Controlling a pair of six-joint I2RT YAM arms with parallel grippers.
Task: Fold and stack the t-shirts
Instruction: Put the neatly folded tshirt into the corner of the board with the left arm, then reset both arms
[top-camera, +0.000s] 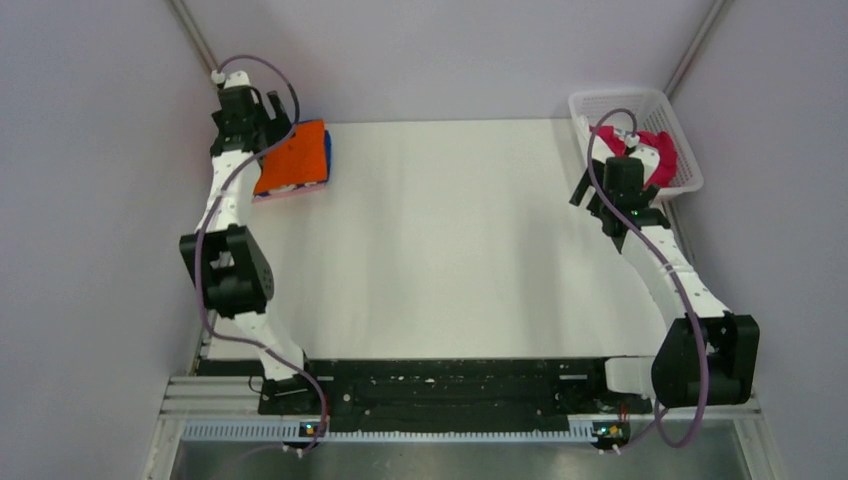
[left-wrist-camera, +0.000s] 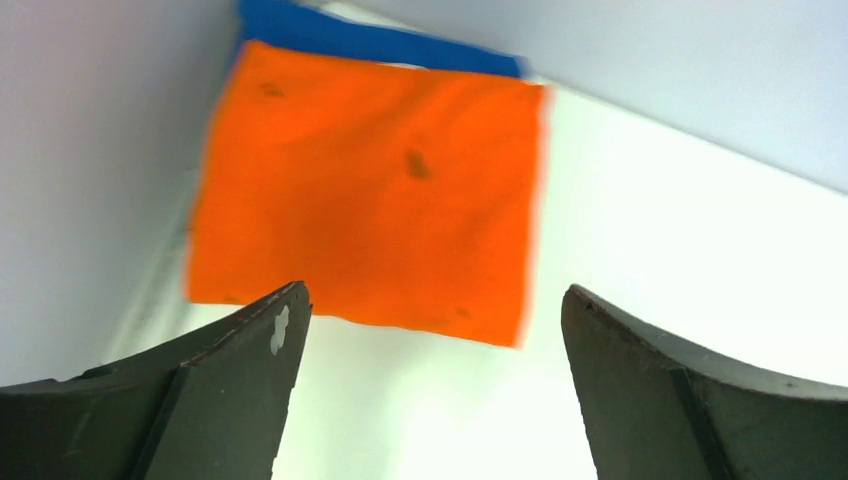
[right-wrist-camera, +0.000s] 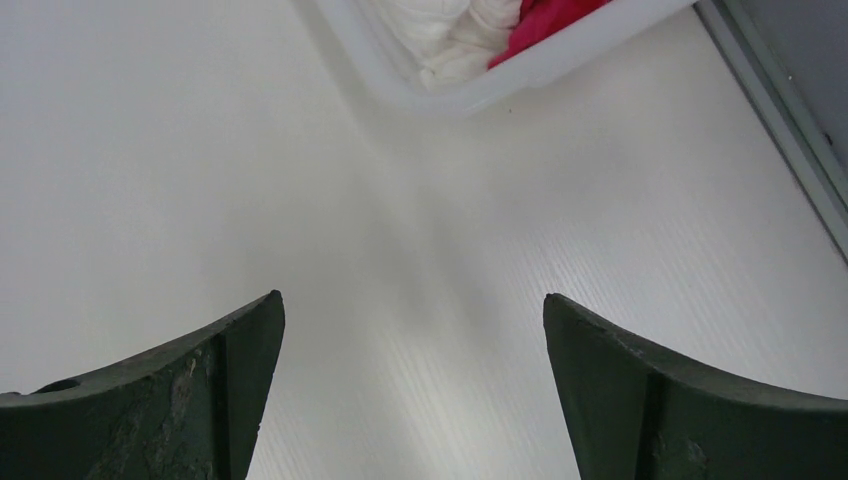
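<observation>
A folded orange t-shirt (top-camera: 293, 158) lies on top of a folded blue t-shirt (top-camera: 326, 152) at the table's far left corner. In the left wrist view the orange shirt (left-wrist-camera: 370, 190) covers the blue one (left-wrist-camera: 380, 42) except its far edge. My left gripper (top-camera: 262, 118) hovers over this stack's left side, open and empty (left-wrist-camera: 430, 310). A magenta t-shirt (top-camera: 655, 152) and a white t-shirt (right-wrist-camera: 450, 35) lie bunched in the basket at the far right. My right gripper (top-camera: 612, 212) is open and empty (right-wrist-camera: 412, 312) over bare table just before the basket.
A white mesh basket (top-camera: 690, 160) stands at the far right corner; its rim shows in the right wrist view (right-wrist-camera: 520, 75). Grey walls close in the left, right and back. A metal rail (right-wrist-camera: 790, 120) runs along the table's right edge.
</observation>
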